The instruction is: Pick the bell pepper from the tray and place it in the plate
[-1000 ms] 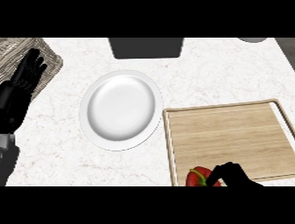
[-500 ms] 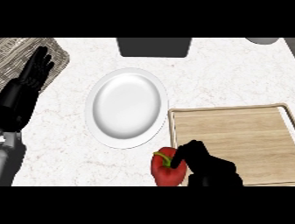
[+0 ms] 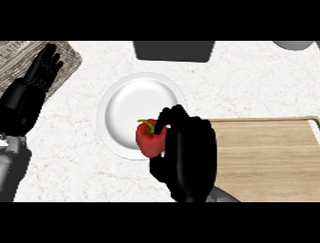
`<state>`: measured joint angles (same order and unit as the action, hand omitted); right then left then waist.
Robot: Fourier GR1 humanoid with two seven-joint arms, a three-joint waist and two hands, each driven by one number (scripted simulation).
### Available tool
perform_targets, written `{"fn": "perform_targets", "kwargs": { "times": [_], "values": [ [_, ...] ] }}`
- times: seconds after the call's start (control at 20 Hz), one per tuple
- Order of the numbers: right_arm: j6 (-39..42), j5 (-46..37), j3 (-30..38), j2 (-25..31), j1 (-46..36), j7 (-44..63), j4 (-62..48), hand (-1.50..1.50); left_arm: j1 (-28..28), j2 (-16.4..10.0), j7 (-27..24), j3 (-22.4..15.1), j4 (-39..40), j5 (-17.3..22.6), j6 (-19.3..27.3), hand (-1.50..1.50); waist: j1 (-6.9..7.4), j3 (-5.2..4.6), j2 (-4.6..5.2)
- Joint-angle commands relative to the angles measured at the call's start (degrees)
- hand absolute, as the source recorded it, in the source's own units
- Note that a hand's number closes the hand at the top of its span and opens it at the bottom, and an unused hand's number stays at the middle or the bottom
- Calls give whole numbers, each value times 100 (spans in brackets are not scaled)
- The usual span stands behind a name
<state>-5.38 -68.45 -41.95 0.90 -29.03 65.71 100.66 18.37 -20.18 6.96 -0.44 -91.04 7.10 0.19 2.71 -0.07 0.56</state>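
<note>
Since half a second earlier, the right hand (image 3: pixel 189 154) had carried the bell pepper (image 3: pixel 148 141) leftward, from the counter beside the tray to over the plate's lower right part. At the far left, the left hand (image 3: pixel 28 95) rested open, fingers straight and pointing up, its fingertips over a woven basket (image 3: pixel 0 64). The white plate (image 3: pixel 137 102) lay at the middle of the pale counter (image 3: pixel 250 90). The red pepper, green stem up, overlapped the plate's rim; whether it touched the plate could not be told. The right hand's fingers were curled round the pepper from its right side. Further right lay the wooden tray (image 3: pixel 278 159). A dark grey container (image 3: pixel 173 50) stood at the top edge above the plate.
</note>
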Motion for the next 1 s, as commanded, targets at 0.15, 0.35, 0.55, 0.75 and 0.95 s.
{"fn": "perform_targets", "kwargs": {
  "times": [0.15,0.35,0.55,0.75,0.95],
  "values": [
    [-1002,883,577,-86,-1381,816,-1866,150,-68,126,-30,-58,10,-6,-29,0,74,1,7],
    [-1447,1293,618,-87,-1751,595,-3023,150,32,104,-294,15,283,-55,-96,0,103,0,34],
    [-1650,1929,556,-87,-2253,165,-4128,150,227,240,-155,-81,262,-146,22,0,163,3,53],
    [-2643,2244,700,-87,-2045,189,-4355,-150,223,251,-249,-166,321,-205,-53,0,260,5,88],
    [-3020,2993,738,-87,-2365,-205,-4885,-150,374,254,-137,-137,316,-56,-180,0,393,8,110]
  ]
}}
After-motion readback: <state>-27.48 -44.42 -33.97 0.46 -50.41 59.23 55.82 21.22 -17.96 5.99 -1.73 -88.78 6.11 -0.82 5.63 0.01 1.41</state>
